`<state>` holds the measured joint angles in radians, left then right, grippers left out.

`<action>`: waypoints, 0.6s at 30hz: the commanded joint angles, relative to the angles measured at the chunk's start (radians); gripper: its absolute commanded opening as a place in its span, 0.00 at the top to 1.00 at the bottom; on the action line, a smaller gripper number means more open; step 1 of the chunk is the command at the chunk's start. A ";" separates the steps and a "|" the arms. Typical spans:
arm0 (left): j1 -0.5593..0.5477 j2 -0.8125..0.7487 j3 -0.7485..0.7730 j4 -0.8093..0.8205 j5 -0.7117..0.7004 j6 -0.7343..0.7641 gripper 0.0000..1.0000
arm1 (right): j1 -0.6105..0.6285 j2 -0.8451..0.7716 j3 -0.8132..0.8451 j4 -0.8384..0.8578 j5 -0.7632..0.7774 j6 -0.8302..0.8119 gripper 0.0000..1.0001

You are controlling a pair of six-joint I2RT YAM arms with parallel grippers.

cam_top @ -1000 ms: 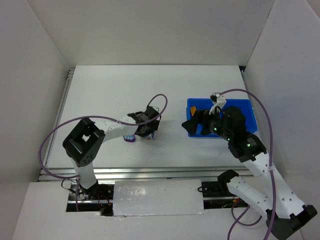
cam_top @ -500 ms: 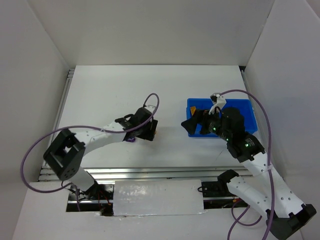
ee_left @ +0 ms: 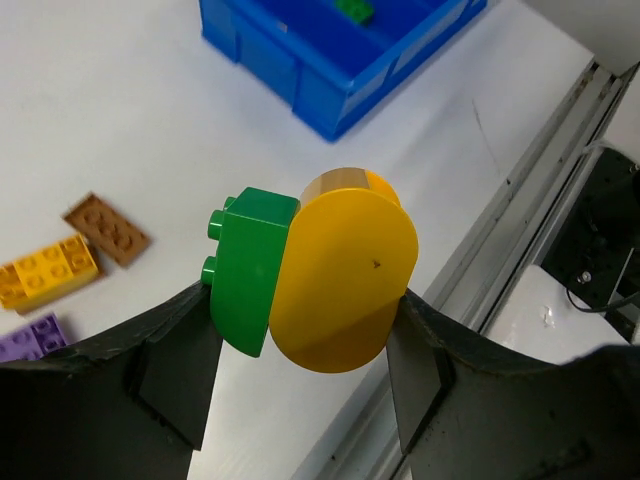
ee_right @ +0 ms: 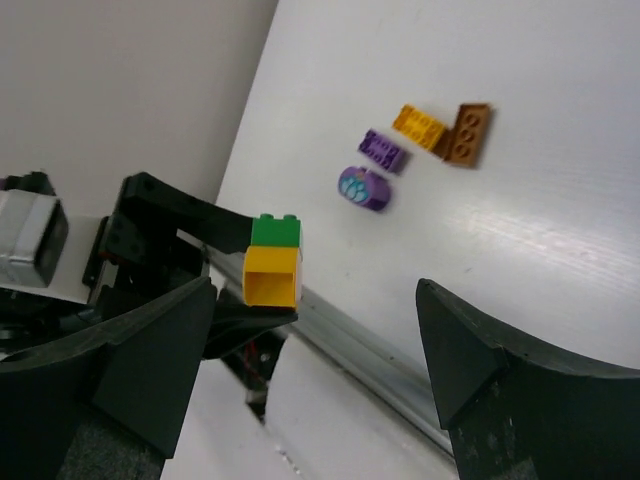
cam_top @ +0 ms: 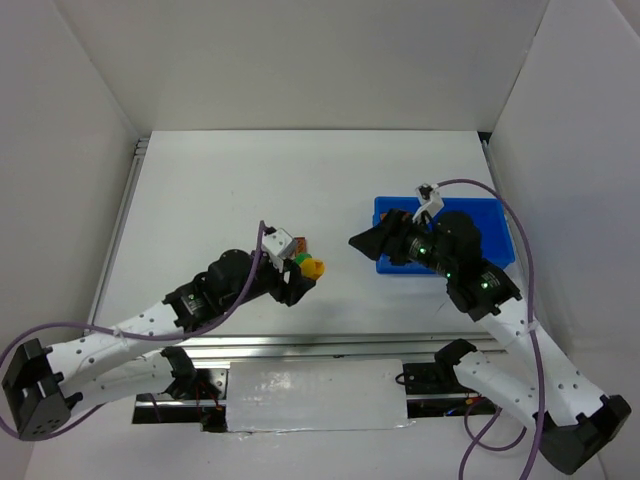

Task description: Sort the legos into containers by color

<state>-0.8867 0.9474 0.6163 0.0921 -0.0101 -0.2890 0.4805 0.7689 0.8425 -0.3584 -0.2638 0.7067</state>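
While your left gripper [ee_left: 305, 300] pinches a brick pair [cam_top: 306, 266], the green brick [ee_left: 250, 270] stuck to the yellow brick [ee_left: 345, 285], your right gripper [cam_top: 365, 240] waits just beside it with fingers spread wide and nothing between them. The pair hangs above the table [cam_top: 220, 180], near its front side and well apart from the blue tray [cam_top: 495, 215].

I think the step now is to separate the two colours. The left fingers seem to press one on green and one on yellow, so they hold the pair together. Bring the right fingers onto the free sides of the yellow brick only, crosswise to the left fingers, and close firmly before you pull. Approach slowly, because the four fingers will be crowded around a small thing.

Mind the front rail [ee_left: 520, 210] below the pair: a dropped brick could roll off there. Move the work toward the bare table between the pair and the tray. Farther from the tray lie the orange brick [ee_right: 420, 125], the brown plate [ee_right: 470, 132] and two purple pieces [ee_right: 382, 150]; do not sweep them. One green piece [ee_left: 352, 10] lies already in a tray compartment.
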 commanded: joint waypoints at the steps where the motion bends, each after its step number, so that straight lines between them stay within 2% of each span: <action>1: -0.044 -0.038 0.014 0.094 -0.059 0.103 0.97 | 0.079 0.027 -0.016 0.101 -0.062 0.099 0.11; 5: -0.131 -0.027 0.068 0.043 -0.154 0.151 0.97 | 0.226 0.075 0.038 0.058 0.082 0.114 0.11; 8: -0.197 -0.010 0.086 0.023 -0.237 0.175 0.97 | 0.300 0.130 0.067 0.046 0.107 0.120 0.11; 15: -0.267 0.031 0.132 -0.022 -0.363 0.208 0.98 | 0.383 0.201 0.127 -0.016 0.198 0.091 0.14; 17: -0.277 0.019 0.128 -0.014 -0.369 0.209 0.98 | 0.382 0.205 0.107 0.005 0.172 0.088 0.17; 18: -0.279 0.016 0.125 -0.011 -0.372 0.209 0.98 | 0.383 0.202 0.101 0.016 0.163 0.089 0.22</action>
<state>-1.1511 0.9783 0.7074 0.0509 -0.3271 -0.1055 0.8551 0.9714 0.9184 -0.3599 -0.1204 0.8017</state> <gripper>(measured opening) 0.712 0.796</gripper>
